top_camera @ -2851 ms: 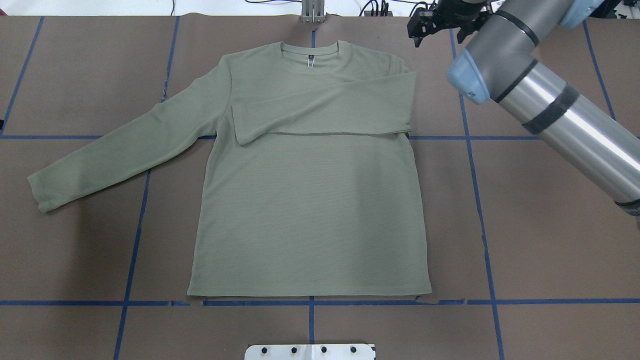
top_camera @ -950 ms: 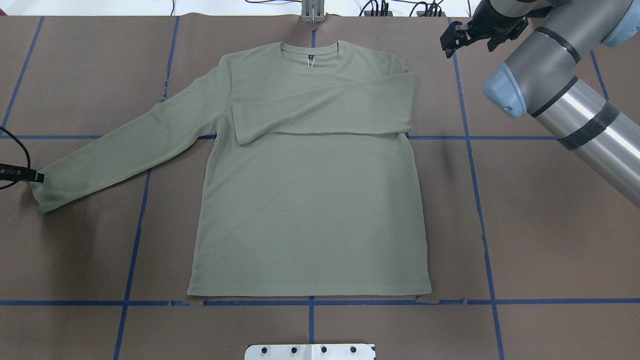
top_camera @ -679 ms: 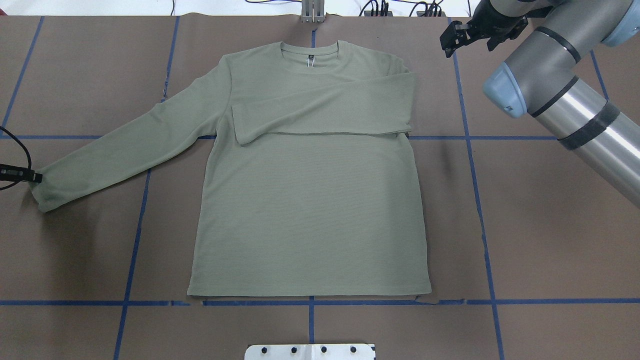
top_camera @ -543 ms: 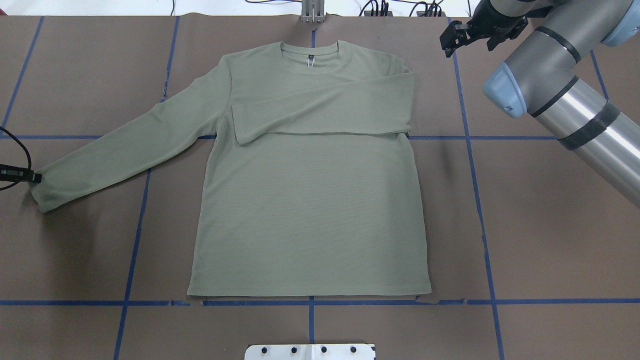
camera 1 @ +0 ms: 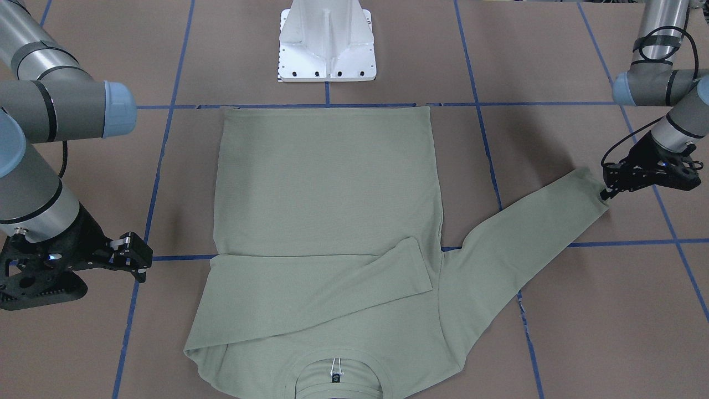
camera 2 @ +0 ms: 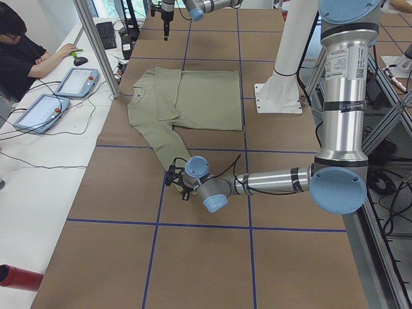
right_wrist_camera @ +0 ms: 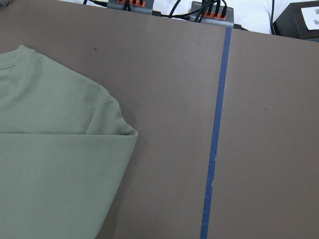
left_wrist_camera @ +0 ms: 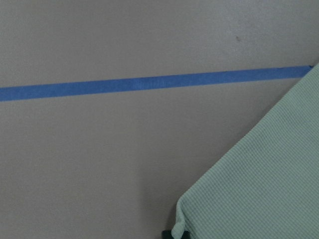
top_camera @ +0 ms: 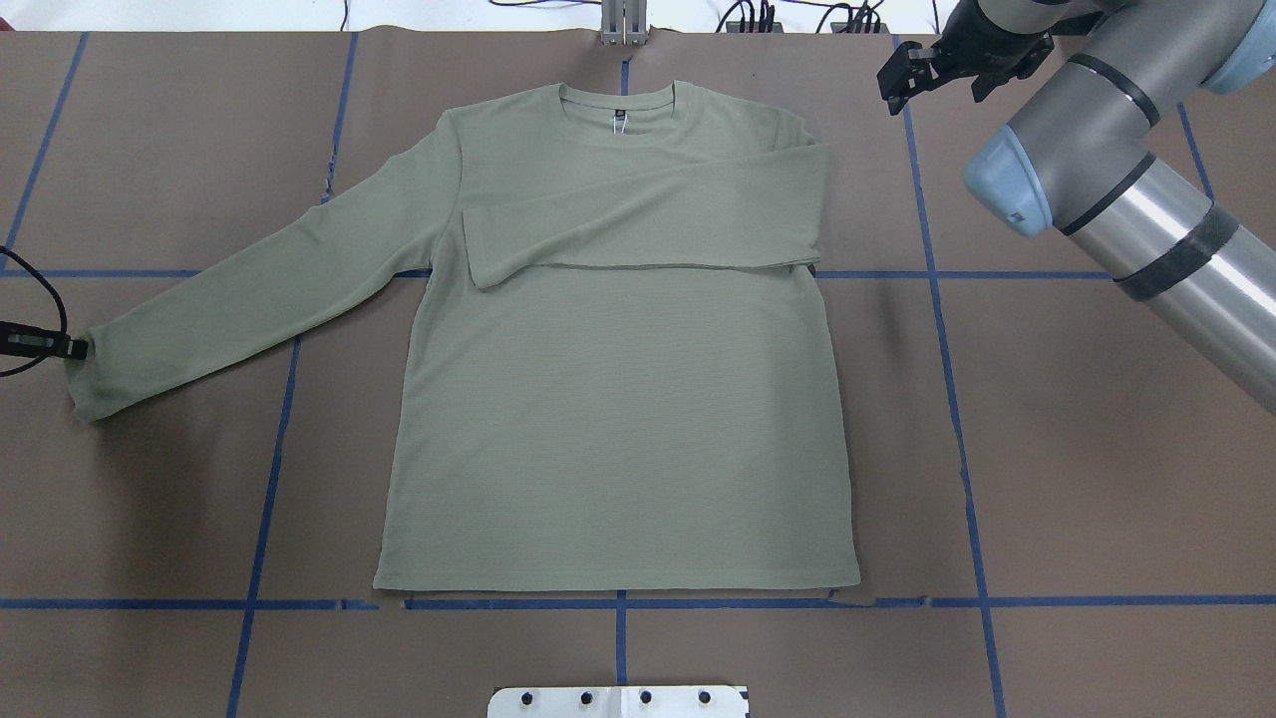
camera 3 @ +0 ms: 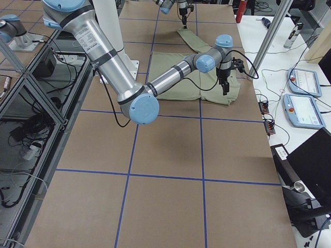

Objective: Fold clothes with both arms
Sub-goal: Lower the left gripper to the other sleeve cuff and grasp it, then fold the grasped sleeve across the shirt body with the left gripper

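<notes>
Sage shirt (camera 1: 327, 188) flat mid-table (camera 1: 554, 332), left gripper (camera 1: 605, 193) at its cuff (camera 1: 590, 183)
Front-facing: left jaws pinch the outstretched cuff; right gripper (camera 1: 143, 260) gapes beside the folded shoulder, apart. Overhead: collar (top_camera: 618, 100) toward the far edge, one sleeve (top_camera: 648, 224) folded across the chest. Left wrist: cuff corner puckered.

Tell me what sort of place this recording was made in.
Most likely a robotics lab's data-collection cell: a table covered in brown paper and gridded with blue tape, a white robot pedestal, and a side bench with teach pendants where a person sits.
</notes>
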### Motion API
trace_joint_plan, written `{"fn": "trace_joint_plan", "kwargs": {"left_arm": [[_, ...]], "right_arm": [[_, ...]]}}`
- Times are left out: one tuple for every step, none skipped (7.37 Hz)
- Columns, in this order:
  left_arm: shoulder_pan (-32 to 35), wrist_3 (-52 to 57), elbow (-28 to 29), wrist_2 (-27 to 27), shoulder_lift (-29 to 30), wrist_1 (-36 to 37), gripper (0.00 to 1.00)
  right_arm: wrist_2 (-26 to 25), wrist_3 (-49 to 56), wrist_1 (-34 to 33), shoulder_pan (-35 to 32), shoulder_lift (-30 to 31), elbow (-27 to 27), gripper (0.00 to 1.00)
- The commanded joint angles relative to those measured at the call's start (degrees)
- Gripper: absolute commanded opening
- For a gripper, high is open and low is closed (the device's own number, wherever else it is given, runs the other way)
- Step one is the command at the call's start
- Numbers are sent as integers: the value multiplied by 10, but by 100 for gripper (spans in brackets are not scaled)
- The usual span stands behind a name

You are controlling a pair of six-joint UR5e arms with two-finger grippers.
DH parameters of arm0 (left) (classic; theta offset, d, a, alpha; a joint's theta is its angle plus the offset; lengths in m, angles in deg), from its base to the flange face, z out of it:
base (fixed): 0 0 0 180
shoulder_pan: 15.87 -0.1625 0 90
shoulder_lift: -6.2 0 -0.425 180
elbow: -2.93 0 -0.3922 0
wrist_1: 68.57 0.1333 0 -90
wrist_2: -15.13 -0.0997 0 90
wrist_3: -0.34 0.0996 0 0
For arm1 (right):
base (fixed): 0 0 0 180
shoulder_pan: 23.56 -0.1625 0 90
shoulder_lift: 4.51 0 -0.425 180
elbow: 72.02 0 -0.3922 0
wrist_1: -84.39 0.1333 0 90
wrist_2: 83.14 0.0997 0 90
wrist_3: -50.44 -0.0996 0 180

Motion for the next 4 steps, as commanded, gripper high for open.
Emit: {"fn": "trace_joint_plan", "kwargs": {"left_arm": [[10, -1, -77, 33, 15, 111, 0], [13, 0, -128, 33, 52, 222, 0], [14, 0, -166, 27, 108, 338, 0], [12, -1, -176, 26, 179, 435, 0]], "right_arm": [[4, 6, 0, -2, 26, 18, 100], [9, 8, 0, -9, 32, 18, 100], [18, 14, 0, -16, 37, 18, 100], [28, 28, 0, -29, 46, 19, 100]]}}
